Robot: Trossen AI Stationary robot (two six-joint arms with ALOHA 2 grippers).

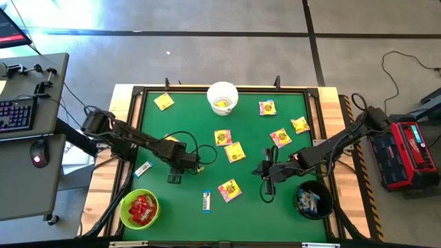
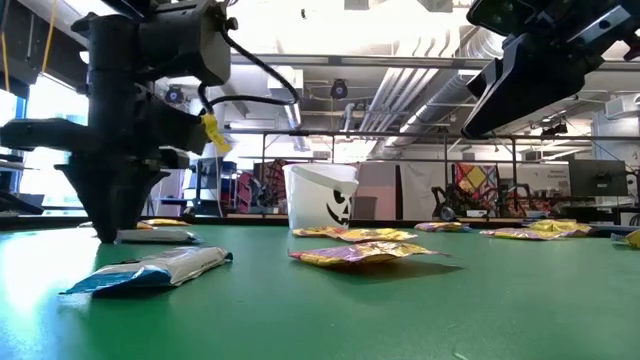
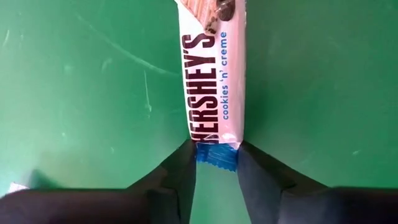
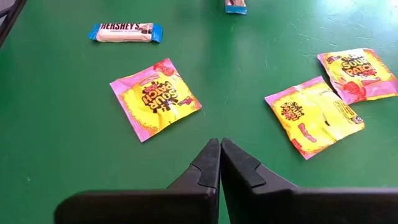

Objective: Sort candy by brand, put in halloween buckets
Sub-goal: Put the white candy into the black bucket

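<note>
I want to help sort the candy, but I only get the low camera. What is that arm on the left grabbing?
Observer: The left gripper straddles the blue end of a white Hershey's bar lying on the table.
Operator: Where do those go?
Observer: The black bucket, on the table's right side, holds white-and-blue bars.
Operator: Any red candy?
Observer: Red packets fill the lime green bucket on the left side.

A grey desk [image 1: 34, 138] with keyboard [image 1: 16, 114] and mouse [image 1: 36, 160] stands left of the table; a red box [image 1: 411, 153] sits right
</note>
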